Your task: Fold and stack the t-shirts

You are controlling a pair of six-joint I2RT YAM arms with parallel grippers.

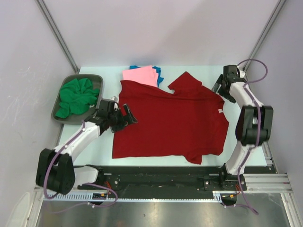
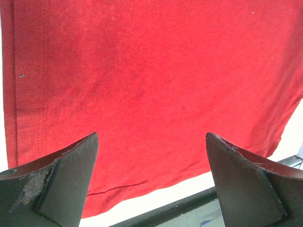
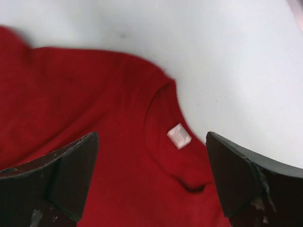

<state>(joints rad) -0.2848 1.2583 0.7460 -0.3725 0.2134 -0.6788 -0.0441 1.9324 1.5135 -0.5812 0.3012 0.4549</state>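
A dark red t-shirt [image 1: 170, 120] lies spread flat over the middle of the table, one sleeve toward the back and its collar to the right. Its small white tag [image 1: 220, 110] shows at the collar [image 3: 179, 135]. My left gripper [image 1: 127, 117] hovers open over the shirt's left edge; red cloth [image 2: 156, 71] fills the left wrist view, with nothing between the fingers [image 2: 71, 179]. My right gripper [image 1: 219, 87] stands open at the back right, above the collar of the red shirt [image 3: 94, 118], holding nothing. A folded pink t-shirt [image 1: 140, 74] lies on a blue one [image 1: 159, 72] at the back.
A crumpled green t-shirt [image 1: 75, 97] fills the grey tray [image 1: 90, 76] at the back left. The black arm-base rail [image 1: 161, 176] runs along the near table edge, also seen past the shirt's hem as a dark strip [image 2: 180, 204]. Walls enclose the back and sides.
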